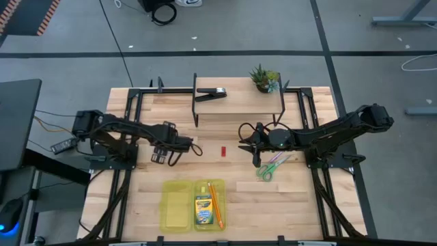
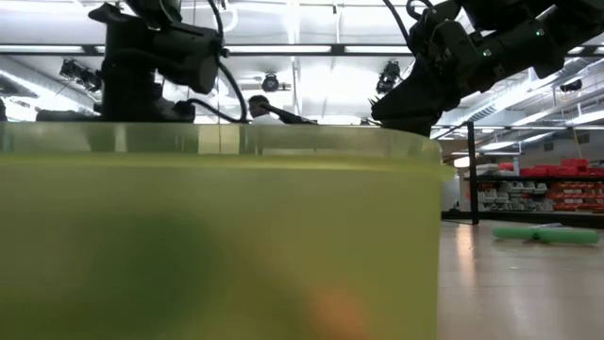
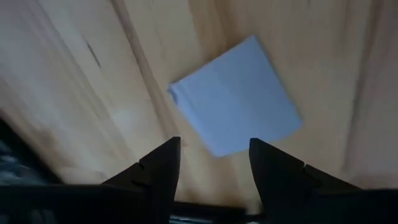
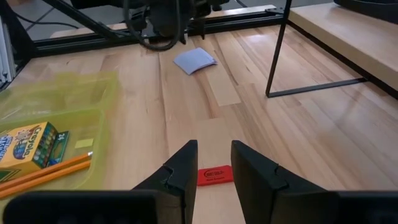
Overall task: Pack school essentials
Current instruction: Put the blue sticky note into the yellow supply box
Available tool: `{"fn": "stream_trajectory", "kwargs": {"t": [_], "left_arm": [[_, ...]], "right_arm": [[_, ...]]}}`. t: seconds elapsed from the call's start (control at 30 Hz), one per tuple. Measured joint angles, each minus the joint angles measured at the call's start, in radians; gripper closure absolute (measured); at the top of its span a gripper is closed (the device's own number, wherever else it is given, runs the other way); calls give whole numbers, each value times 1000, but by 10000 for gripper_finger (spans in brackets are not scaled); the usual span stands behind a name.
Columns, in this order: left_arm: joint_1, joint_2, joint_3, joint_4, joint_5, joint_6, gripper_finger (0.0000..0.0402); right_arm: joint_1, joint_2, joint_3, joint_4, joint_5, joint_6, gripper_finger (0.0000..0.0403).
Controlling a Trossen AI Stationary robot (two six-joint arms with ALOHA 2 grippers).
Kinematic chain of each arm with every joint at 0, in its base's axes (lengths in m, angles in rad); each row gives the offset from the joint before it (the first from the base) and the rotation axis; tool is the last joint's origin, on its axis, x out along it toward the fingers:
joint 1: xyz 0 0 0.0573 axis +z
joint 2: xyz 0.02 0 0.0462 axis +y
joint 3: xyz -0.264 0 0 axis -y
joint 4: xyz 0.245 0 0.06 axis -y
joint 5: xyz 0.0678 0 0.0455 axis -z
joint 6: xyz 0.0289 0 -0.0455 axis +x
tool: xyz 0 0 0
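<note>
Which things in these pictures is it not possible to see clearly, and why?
- Low view: the yellow-green case wall fills the lower left and middle of the picture and hides the table behind it.
- High view: the pale block is too small to identify.
- Right wrist view: the crayon box is cut by the edge.

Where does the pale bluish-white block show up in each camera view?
High view: pale bluish-white block lies on the table just ahead of the left gripper.
Low view: not visible; the yellow-green tray wall fills the foreground.
Left wrist view: block just beyond the fingertips.
Right wrist view: block far off, under the left arm.
Shared landmark: the left gripper beside it.
</note>
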Motion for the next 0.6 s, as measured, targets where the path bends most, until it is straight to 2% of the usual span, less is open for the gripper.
{"fn": "stream_trajectory", "kwargs": {"t": [0.17,0.5,0.6], "left_arm": [[-16,10,-3,5,-32,94,156],[-40,10,-22,5,-16,387,17],[-40,10,-53,7,-16,416,7]], "right_arm": [[11,0,0,-5,0,-2,299],[20,0,0,-5,0,-2,299],[20,0,0,-5,0,-2,299]]}}
